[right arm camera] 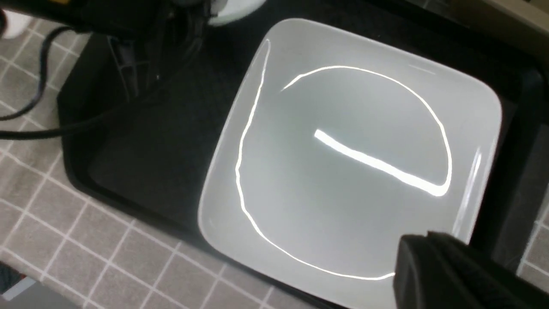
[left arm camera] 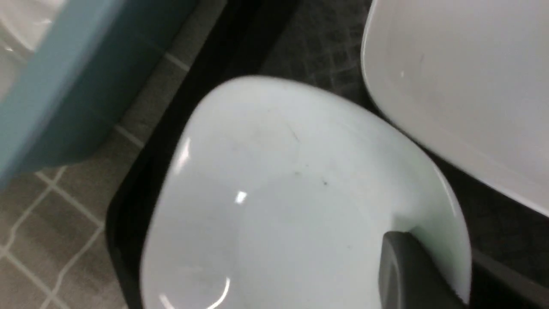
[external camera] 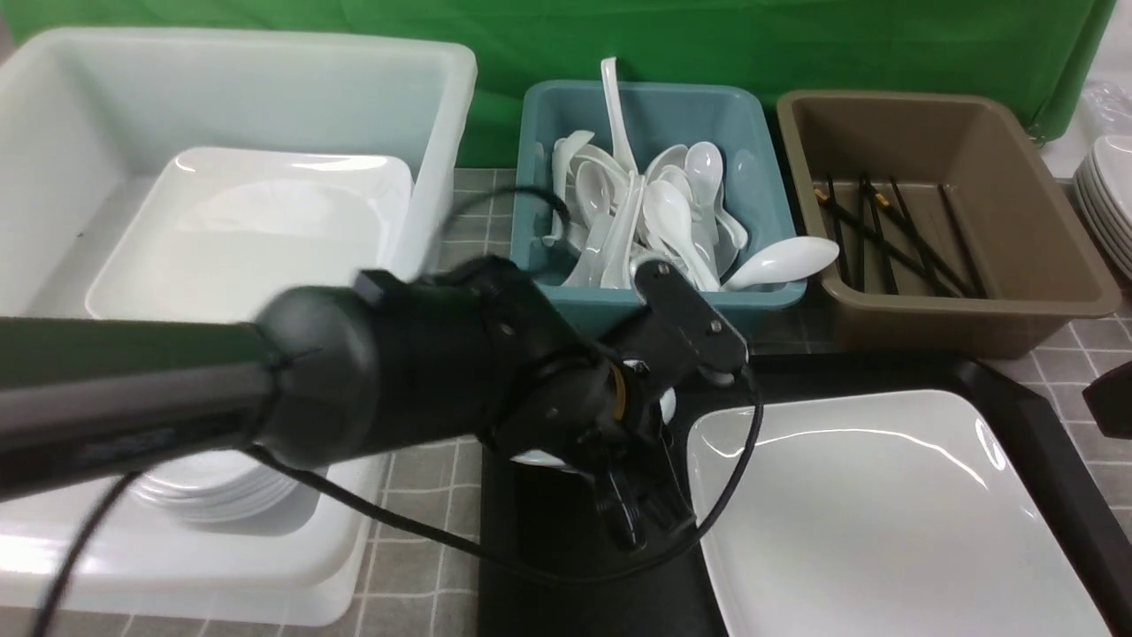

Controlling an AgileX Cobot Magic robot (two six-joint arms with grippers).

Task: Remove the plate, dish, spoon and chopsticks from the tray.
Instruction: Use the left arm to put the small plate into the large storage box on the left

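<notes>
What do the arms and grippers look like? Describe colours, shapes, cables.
The left arm is a dark tube ending in a glossy black rounded joint, with a yellow-orange ring near the wrist and a thin black cable looping beneath. The left gripper is black and angular. Of the right gripper only a blunt dark grey finger shows.

Left arm (external camera: 265, 389) extended forward, right fingers (right arm camera: 433, 270) closed

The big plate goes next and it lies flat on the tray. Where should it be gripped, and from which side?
Likely the plate's raised rim, pinched from above and below. Come from the robot's left: bare tray lies beside that edge, while the right edge sits close to the tray's wall, leaving little room.
</notes>
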